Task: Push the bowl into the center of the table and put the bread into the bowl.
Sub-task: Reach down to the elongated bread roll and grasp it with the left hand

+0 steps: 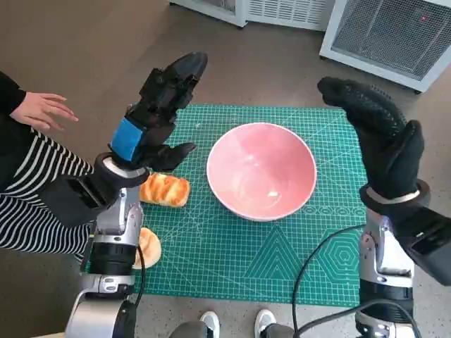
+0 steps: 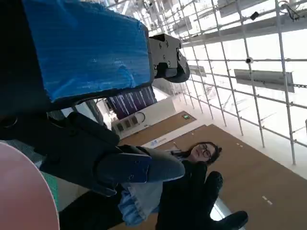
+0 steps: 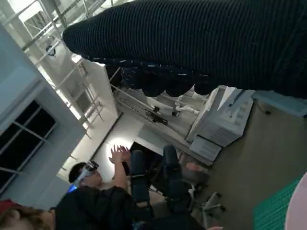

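A pink bowl (image 1: 261,170) stands empty near the middle of the green cutting mat (image 1: 232,260); its rim shows in the left wrist view (image 2: 24,191) and the right wrist view (image 3: 298,211). A glazed bread (image 1: 164,189) lies on the mat left of the bowl. My left hand (image 1: 158,113), raised above the mat's left part over the bread, holds nothing, fingers stretched. My right hand (image 1: 377,130) is lifted at the bowl's right, fingers extended, holding nothing.
A second round bread (image 1: 149,246) lies at the mat's left edge beside my left forearm. A person in a striped top sits at the left, one hand (image 1: 41,110) raised. White units (image 1: 391,32) stand beyond the table. Shoes (image 1: 266,320) show below.
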Available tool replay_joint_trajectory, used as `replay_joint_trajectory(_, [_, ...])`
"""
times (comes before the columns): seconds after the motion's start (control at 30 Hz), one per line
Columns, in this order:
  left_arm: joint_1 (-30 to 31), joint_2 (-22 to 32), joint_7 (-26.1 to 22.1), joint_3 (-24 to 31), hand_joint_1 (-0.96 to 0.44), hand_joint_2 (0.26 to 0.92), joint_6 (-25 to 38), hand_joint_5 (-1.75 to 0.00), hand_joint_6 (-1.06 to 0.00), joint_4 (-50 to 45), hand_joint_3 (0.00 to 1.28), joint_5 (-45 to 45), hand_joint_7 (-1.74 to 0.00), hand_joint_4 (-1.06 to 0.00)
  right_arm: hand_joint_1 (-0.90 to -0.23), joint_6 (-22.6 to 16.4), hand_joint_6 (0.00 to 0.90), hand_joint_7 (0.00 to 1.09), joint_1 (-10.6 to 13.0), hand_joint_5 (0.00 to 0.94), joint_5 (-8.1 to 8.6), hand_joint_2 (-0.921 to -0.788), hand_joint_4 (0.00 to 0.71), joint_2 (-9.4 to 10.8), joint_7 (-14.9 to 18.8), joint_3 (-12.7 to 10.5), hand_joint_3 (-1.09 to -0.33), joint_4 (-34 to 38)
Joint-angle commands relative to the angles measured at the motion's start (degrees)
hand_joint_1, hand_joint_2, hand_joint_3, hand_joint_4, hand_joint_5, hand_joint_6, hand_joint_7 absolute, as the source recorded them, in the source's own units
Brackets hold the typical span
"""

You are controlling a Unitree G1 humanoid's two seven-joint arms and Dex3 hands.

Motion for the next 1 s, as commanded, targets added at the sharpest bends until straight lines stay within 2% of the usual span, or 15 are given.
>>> replay_joint_trajectory(0.03, [-0.5, 2.9, -1.9, 0.7, -0.78, 0.921, 0.3, 0.00, 0.00, -0.6, 0.35, -0.2, -0.47, -0.09, -0.706, 0.5, 0.026, 0.51, 2.2, 0.009, -0.76, -0.921, 0.149, -0.5, -0.6, 0.0, -0.661, 0.1])
replay_joint_trajectory(0.1, [-0.6, 4.3, -2.3, 1.0, -0.77, 0.921, -0.1, 0.00, 0.00, -0.2, 0.34, 0.6, -0.47, -0.08, -0.706, 0.8, 0.026, 0.51, 2.4, 0.009, -0.70, -0.921, 0.150, -0.5, -0.9, 0.0, -0.660, -0.2])
replay_joint_trajectory(0.23, [0.0, 13.5, -0.8, -0.1, -0.76, 0.921, 1.1, -0.01, 0.00, -1.0, 0.27, 11.2, -0.48, -0.10, -0.705, 1.6, 0.027, 0.51, 3.2, 0.011, -0.32, -0.921, 0.156, -0.5, -1.3, -0.1, -0.659, -1.3])
replay_joint_trajectory(0.33, [1.3, 19.8, 0.5, -1.2, -0.74, 0.921, 6.1, -0.01, -0.01, -4.4, 0.18, 19.4, -0.47, -0.10, -0.705, 2.3, 0.028, 0.51, 3.6, 0.011, -0.15, -0.921, 0.157, -0.5, -1.8, -0.1, -0.659, -2.2])
replay_joint_trajectory(0.4, [1.9, 23.0, 0.3, -2.0, -0.71, 0.901, 9.5, 0.00, -0.06, -6.3, 0.09, 23.3, -0.37, -0.11, -0.708, 2.7, 0.029, 0.51, 3.8, 0.011, -0.14, -0.921, 0.158, -0.5, -2.1, -0.2, -0.658, -2.7])
replay_joint_trajectory(0.47, [1.9, 25.2, -0.8, -2.8, -0.69, 0.871, 11.5, 0.00, -0.11, -6.9, 0.04, 25.0, -0.29, -0.11, -0.710, 3.0, 0.029, 0.51, 4.0, 0.011, -0.17, -0.921, 0.159, -0.5, -2.4, -0.2, -0.658, -3.1])
replay_joint_trajectory(0.53, [1.7, 27.0, -2.3, -3.9, -0.64, 0.836, 12.8, 0.00, -0.15, -6.7, 0.02, 25.9, -0.24, -0.10, -0.710, 3.4, 0.030, 0.51, 4.1, 0.010, -0.03, -0.921, 0.158, -0.5, -2.6, -0.3, -0.658, -3.5])
replay_joint_trajectory(0.63, [1.6, 29.1, -4.1, -5.6, -0.50, 0.773, 15.0, 0.00, -0.22, -6.7, 0.01, 27.1, -0.15, -0.10, -0.714, 3.9, 0.033, 0.51, 4.3, 0.008, 0.26, -0.921, 0.156, -0.5, -2.7, -0.4, -0.656, -3.9])
replay_joint_trajectory(0.73, [1.7, 30.4, -5.6, -7.6, -0.38, 0.744, 17.2, 0.00, -0.24, -6.8, 0.00, 28.6, -0.11, -0.09, -0.718, 4.2, 0.039, 0.51, 4.2, 0.006, 0.72, -0.921, 0.155, -0.4, -2.6, -0.5, -0.648, -3.7])
replay_joint_trajectory(1.0, [2.8, 30.9, -5.6, -13.0, -0.20, 0.722, 25.2, 0.00, -0.27, -10.6, 0.00, 35.2, -0.03, -0.08, -0.725, 4.4, 0.045, 0.50, 3.6, 0.005, 1.25, -0.921, 0.155, 0.1, -2.2, -0.3, -0.635, -2.8])
